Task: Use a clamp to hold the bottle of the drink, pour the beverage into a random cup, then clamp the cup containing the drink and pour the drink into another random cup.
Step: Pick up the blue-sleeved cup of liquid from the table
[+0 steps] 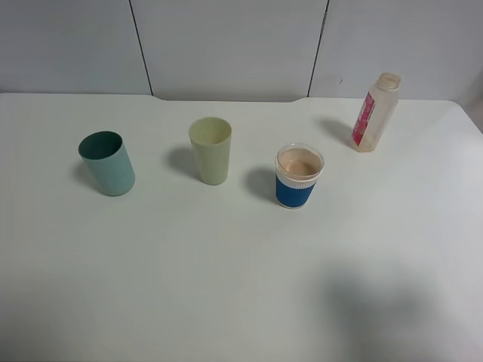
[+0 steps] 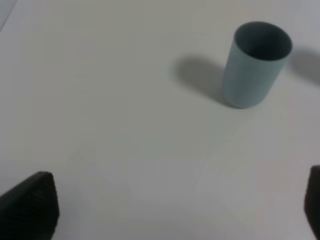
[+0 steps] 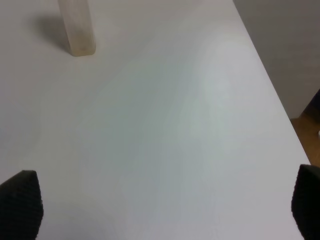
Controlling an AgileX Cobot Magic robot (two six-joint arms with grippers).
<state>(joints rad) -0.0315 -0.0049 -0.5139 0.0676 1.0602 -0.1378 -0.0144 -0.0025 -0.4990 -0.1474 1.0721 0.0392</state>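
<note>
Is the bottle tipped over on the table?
No, the bottle stands upright on its base on the white table.

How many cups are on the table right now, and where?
3. The teal cup stands at the left, the pale yellow-green cup in the middle, the blue-sleeved cup right of centre, with light brown liquid inside. Nothing in view could hide another.
</note>
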